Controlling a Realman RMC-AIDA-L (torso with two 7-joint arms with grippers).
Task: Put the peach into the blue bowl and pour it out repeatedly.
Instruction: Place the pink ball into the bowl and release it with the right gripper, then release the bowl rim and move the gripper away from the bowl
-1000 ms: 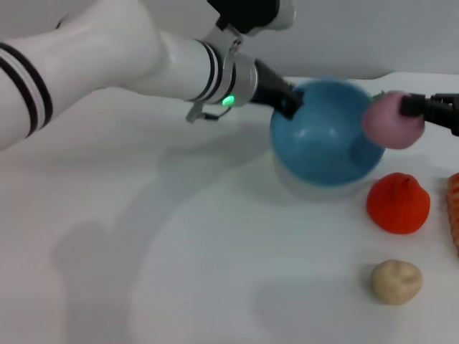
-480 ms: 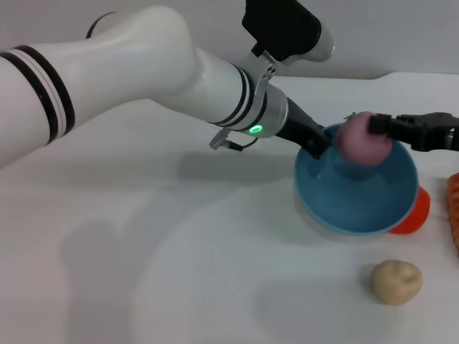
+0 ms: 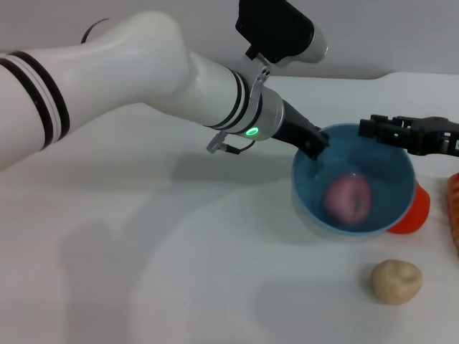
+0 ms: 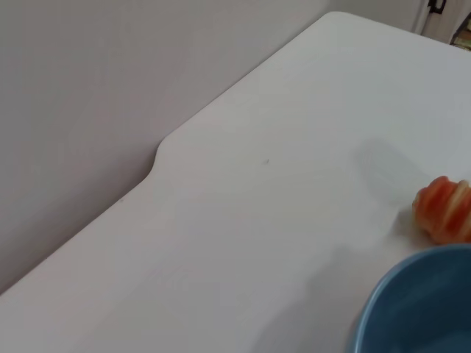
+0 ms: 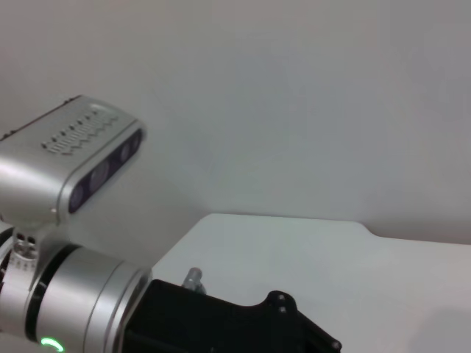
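Change: half a second ago the peach [image 3: 348, 199] was pinched above the bowl by the right gripper [image 3: 367, 127]; now it lies loose inside the blue bowl [image 3: 391, 170].
Right gripper: over the bowl's far right rim, fingers apart and empty.
Left gripper [image 3: 316, 145]: pinching the bowl's far left rim, fingers pressed on it.
Bowl location: held up above the table, tilted.
Key relation: peach sits below and beside the left fingers, so the left arm, already holding the bowl, likely lowers it to the table.

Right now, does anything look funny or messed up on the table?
Not really. The peach sits inside the blue bowl, which the left gripper holds by its rim. The right gripper hovers just above. Nothing is spilled.
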